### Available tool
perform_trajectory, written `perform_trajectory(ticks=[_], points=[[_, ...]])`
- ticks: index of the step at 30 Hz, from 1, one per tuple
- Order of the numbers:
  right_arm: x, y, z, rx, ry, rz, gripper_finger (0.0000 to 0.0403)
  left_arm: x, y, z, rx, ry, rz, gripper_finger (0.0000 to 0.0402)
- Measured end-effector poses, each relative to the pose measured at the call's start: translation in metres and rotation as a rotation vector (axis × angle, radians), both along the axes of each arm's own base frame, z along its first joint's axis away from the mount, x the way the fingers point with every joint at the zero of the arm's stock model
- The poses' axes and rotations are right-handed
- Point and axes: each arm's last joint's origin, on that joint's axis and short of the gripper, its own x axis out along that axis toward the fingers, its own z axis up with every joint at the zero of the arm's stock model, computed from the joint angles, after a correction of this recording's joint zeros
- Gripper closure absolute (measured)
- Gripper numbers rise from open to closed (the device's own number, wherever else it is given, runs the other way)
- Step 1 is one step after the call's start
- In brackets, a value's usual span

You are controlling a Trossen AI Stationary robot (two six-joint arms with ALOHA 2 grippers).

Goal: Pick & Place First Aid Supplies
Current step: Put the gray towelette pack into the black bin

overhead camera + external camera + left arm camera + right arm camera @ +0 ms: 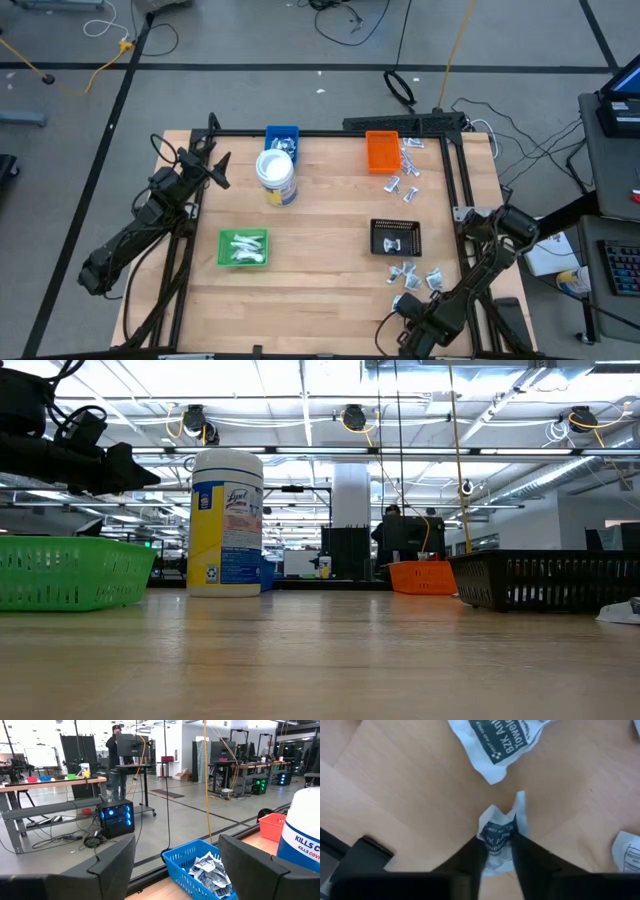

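Small white first aid packets lie loose on the wooden table near its front right (418, 277) and beside the orange tray (409, 176). More fill the green tray (243, 248) and the blue tray (207, 870). My right gripper (496, 851) points down over the front right group, closing on one white packet with a dark label (499, 831). My left gripper (176, 855) hangs level and open at the table's far left, near the blue tray, with nothing between its fingers. My right gripper has the packet's labelled middle (496, 840) between its two fingers (470, 857), coming from above and pointing down. The packet is buckled between the fingertips, and its white end (519, 805) sticks out beyond them. Whether it is clear of the table I cannot tell.
A white tub with a blue and yellow label (276, 178) stands between the blue and green trays. A black tray (397, 238) sits just beyond the front right packets. Other loose packets (506, 740) (627, 851) lie close to the one between my right gripper's fingers. A person stands in the room behind (116, 755).
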Motion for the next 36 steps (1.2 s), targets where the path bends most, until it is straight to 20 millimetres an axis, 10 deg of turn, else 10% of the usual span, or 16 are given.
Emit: perform_trajectory(ticks=[5, 26, 36], points=[[-0.001, -0.002, 0.011, 0.02, -0.023, 0.007, 0.0391, 0.0, 0.0, 0.0, 0.0, 0.0, 0.0, 0.0123], [-0.007, -0.062, 0.075, -0.01, -0.053, 0.576, 0.0387, 0.0, 0.0, 0.0, 0.0, 0.0, 0.0, 0.012], [0.03, -0.108, 0.075, -0.04, -0.059, 0.638, 0.0388, 0.0, 0.0, 0.0, 0.0, 0.0, 0.0, 0.0127]])
